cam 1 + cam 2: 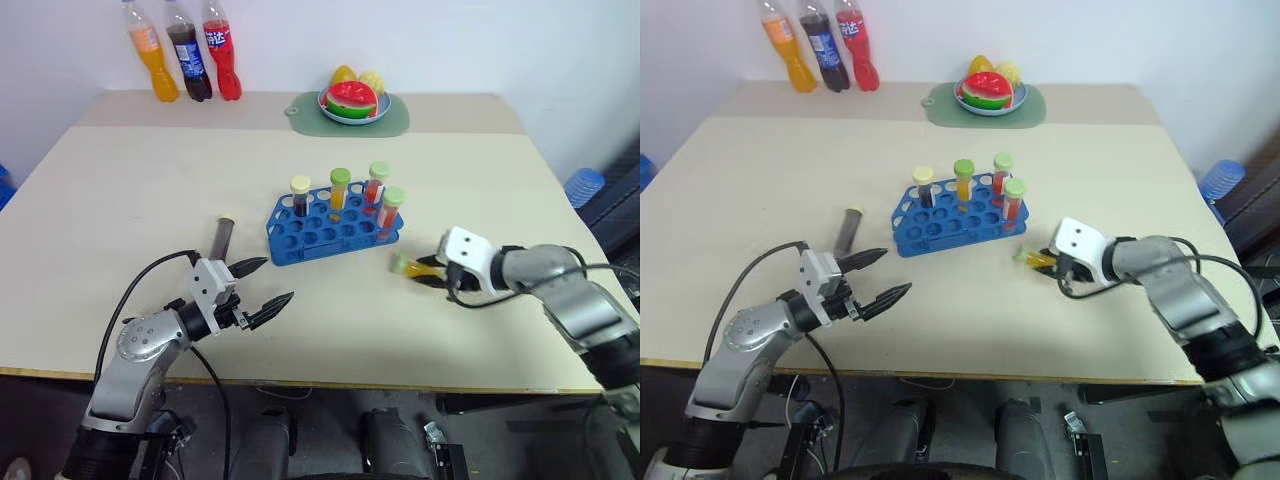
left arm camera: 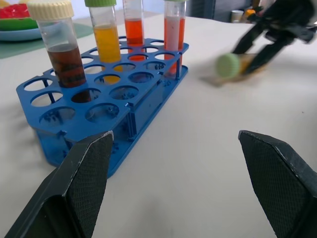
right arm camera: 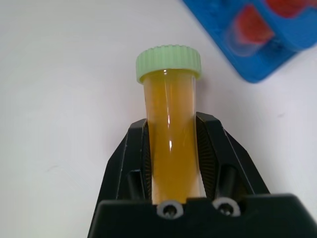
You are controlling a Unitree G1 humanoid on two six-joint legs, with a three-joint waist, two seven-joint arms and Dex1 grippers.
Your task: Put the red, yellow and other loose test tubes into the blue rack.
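Note:
The blue rack (image 1: 333, 232) stands mid-table with several capped tubes upright in it, among them a dark brown one (image 2: 67, 59) and a yellow one (image 2: 106, 42). To its right, my right gripper (image 1: 428, 272) is shut on a loose yellow test tube (image 3: 171, 144) with a light green cap (image 3: 169, 61). That tube lies almost flat, low over the table, cap toward the rack. A dark loose test tube (image 1: 222, 240) lies on the table left of the rack. Just in front of it my left gripper (image 1: 262, 282) is open and empty, pointing at the rack.
Three soda bottles (image 1: 185, 50) stand at the table's back left. A green mat (image 1: 398, 122) with a plate of fruit (image 1: 352, 102) sits at the back centre. A blue object (image 1: 583, 185) stands off the table's right side.

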